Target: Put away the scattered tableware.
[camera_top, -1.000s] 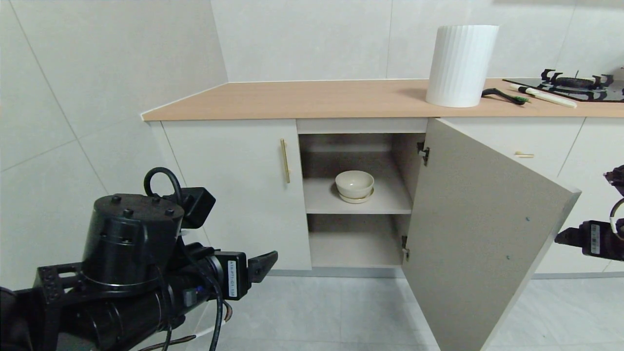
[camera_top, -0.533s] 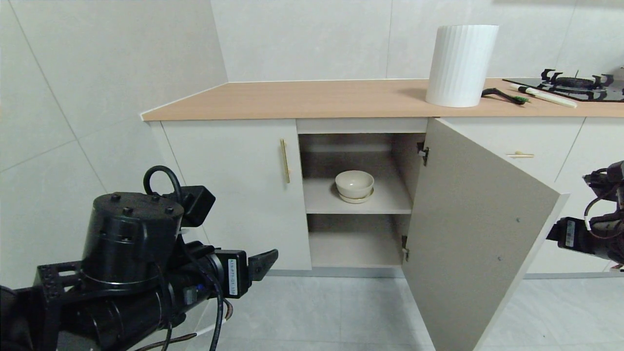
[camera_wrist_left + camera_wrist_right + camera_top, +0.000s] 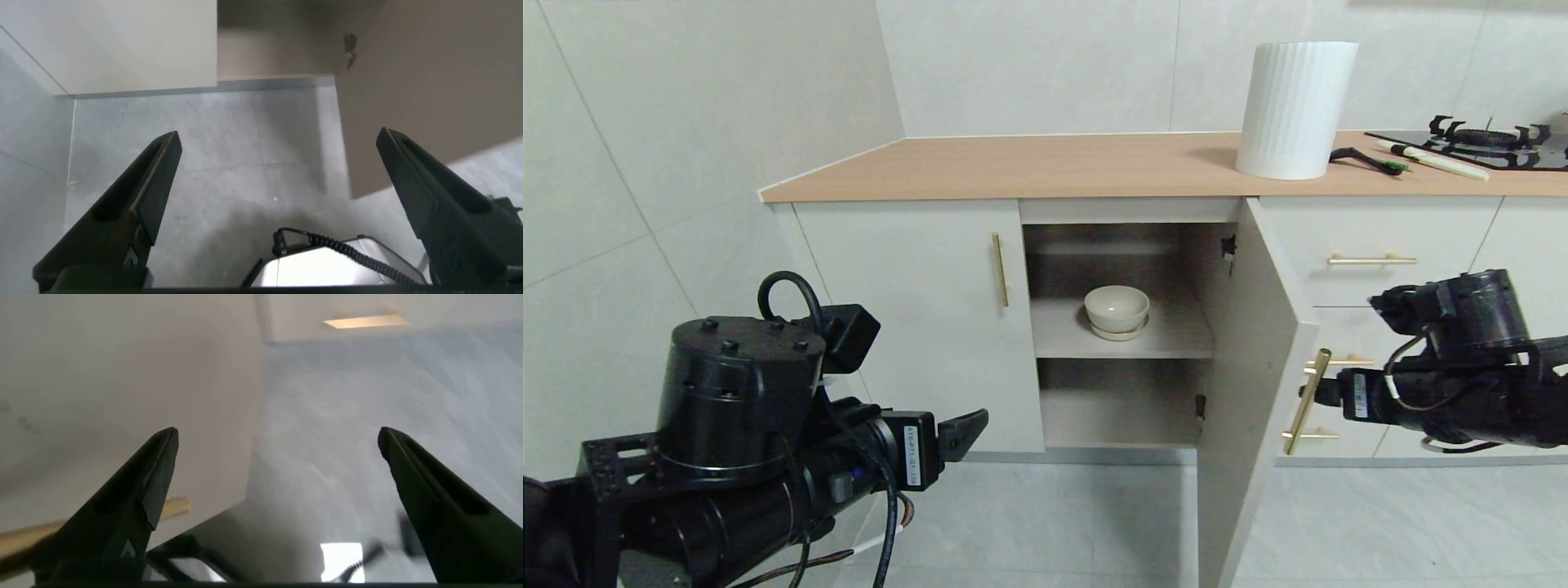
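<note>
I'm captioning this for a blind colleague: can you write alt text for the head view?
A bowl on a small plate sits on the upper shelf of an open cabinet, its door partly swung out. The right gripper is at the door's handle; the left gripper hangs low to the left.
</note>
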